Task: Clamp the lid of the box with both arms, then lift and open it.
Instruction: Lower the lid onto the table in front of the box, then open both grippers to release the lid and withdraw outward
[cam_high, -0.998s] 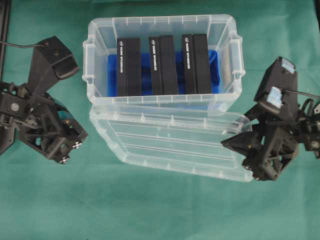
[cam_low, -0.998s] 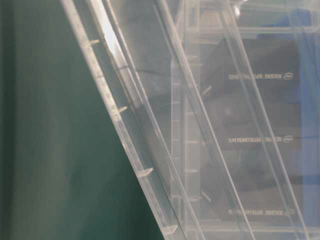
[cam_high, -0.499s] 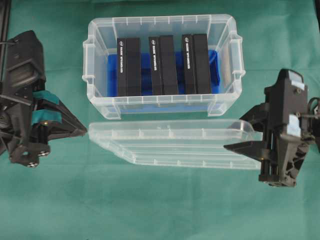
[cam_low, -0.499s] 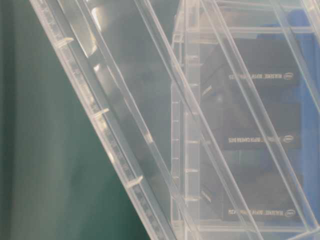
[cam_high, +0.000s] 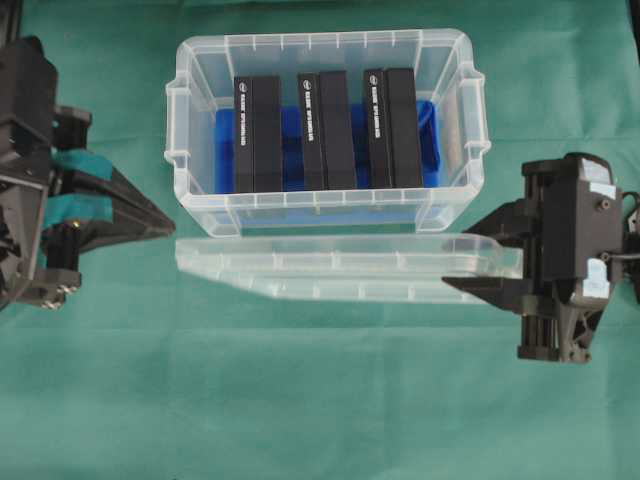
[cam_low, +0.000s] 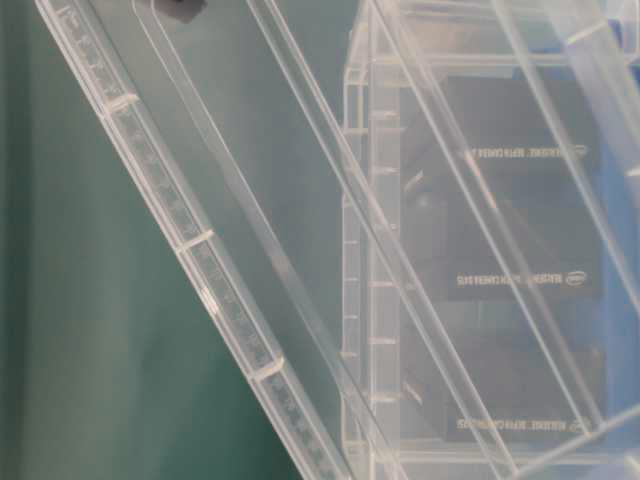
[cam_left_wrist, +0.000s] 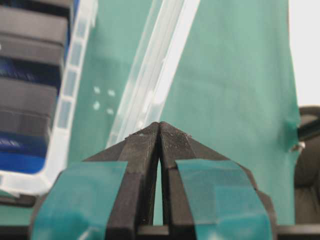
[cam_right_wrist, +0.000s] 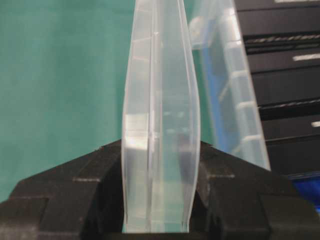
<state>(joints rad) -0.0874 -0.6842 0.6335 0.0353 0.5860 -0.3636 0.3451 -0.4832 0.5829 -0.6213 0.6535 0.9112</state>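
The box (cam_high: 325, 125) sits toward the far side of the green cloth (cam_high: 300, 400), open at the top. Inside it, on a blue bottom, three black blocks (cam_high: 328, 130) with white print stand side by side in a row from left to right.

The lid (cam_high: 340, 268) is off the box and hangs just in front of its near wall, turned up onto its long edge so that from overhead it shows as a narrow clear strip running left to right. From table level the lid (cam_low: 210, 250) fills most of the view as a slanted clear sheet with a ribbed rim, and the box and the printed blocks show through it.

The right claw (cam_high: 480, 262) has its two black fingers on either side of the lid's right end and is clamped on it. The right wrist camera looks straight along the lid (cam_right_wrist: 160, 125), which stands upright between the two black fingers (cam_right_wrist: 75, 185), each pressed against one face of the plastic.

The left claw (cam_high: 168, 222), the one with teal tape bands, is at the lid's left end with its point just beside the lid's corner. Its fingers (cam_left_wrist: 142, 150) are pressed together with nothing between them, and the lid's edge (cam_left_wrist: 155, 75) runs away from just beyond their tips. Whether the tips touch the plastic I cannot tell.
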